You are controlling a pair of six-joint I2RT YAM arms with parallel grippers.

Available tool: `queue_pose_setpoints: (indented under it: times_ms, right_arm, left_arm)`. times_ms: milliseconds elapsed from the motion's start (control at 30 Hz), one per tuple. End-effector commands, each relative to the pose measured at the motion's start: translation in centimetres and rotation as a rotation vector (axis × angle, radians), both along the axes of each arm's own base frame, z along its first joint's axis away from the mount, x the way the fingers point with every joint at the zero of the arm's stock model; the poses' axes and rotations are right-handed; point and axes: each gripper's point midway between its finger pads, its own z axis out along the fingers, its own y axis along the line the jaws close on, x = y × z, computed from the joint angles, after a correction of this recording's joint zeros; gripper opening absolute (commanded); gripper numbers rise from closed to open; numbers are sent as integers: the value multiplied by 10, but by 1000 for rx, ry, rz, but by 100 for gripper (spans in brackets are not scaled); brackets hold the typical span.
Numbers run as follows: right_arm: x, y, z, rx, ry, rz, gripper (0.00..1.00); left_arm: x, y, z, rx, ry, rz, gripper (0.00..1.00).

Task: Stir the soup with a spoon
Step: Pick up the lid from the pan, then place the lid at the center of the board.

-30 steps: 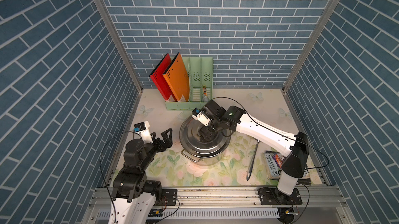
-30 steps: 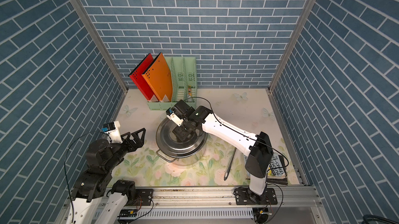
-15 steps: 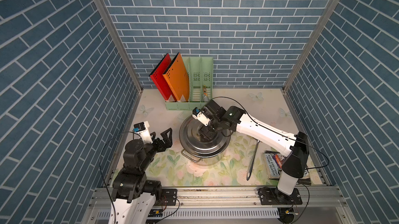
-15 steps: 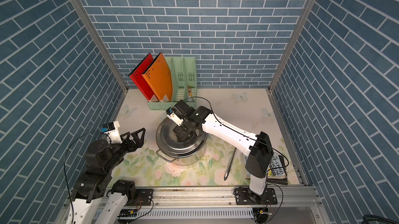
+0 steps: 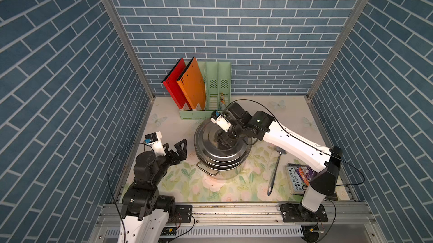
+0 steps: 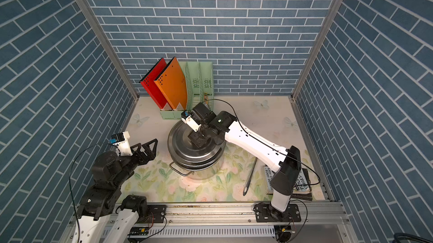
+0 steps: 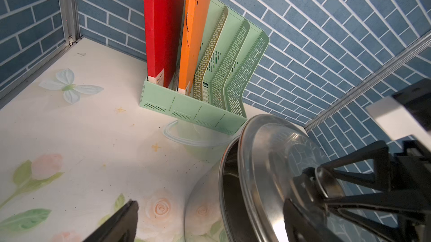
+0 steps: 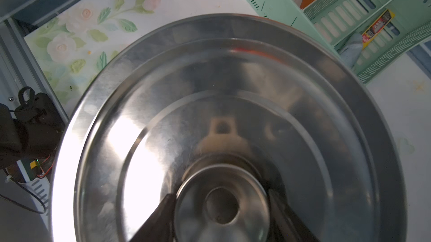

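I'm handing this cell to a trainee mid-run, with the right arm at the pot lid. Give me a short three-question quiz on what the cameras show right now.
1. True or false: the spoon lies inside the pot.
2. What do the right gripper's fingers close on? A) the knob of the lid; B) the book's spine; C) the green file rack.
3. Fill in: the left gripper's jaws stand ___, holding nothing.

Key
1. False: it lies outside, beside the pot on the right arm's side.
2. A; the lid is lifted clear of the pot.
3. open
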Motion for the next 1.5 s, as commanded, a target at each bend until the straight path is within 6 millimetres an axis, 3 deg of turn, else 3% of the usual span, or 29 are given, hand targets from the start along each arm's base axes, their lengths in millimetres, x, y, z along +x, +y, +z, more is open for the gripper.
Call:
queue_pose_setpoints:
  times_ms: [0, 133, 333, 400, 500, 667, 767, 933, 1133, 1300, 1467]
  right_arm:
    - [14, -22, 64, 93, -125, -45, 38]
    - [45, -65, 85, 96, -190, -175, 38]
    - [123, -181, 91, 124, -268, -496, 38]
    - [146, -222, 84, 140, -284, -601, 38]
    - [176, -276, 57, 137, -276, -743, 38]
    - [215, -349, -15, 138, -208, -937, 38]
    - [230, -382, -55, 109, -162, -1020, 39]
    - [242, -412, -111, 62, -90, -1085, 40]
    - [243, -420, -163, 37, 21, -1096, 41]
    - [245, -419, -195, 16, 92, -1092, 43]
    - [247, -420, -208, 13, 109, -1102, 46]
  left_arm:
    - [-1, 0, -2, 4, -5, -2, 100]
    - [-1, 0, -2, 4, -4, -4, 100]
    - [0, -1, -3, 5, 1, -8, 100]
    - [1, -2, -3, 5, 3, -10, 100]
    - [1, -2, -4, 6, 4, -10, 100]
    - [0, -1, -2, 5, -5, -8, 100]
    - [-1, -1, -1, 3, -10, -6, 100]
    - [0, 0, -1, 3, -13, -2, 100]
    - [1, 0, -3, 4, -9, 0, 100]
    - [-1, 1, -2, 2, -14, 6, 100]
    - [-1, 1, -1, 1, -17, 5, 100]
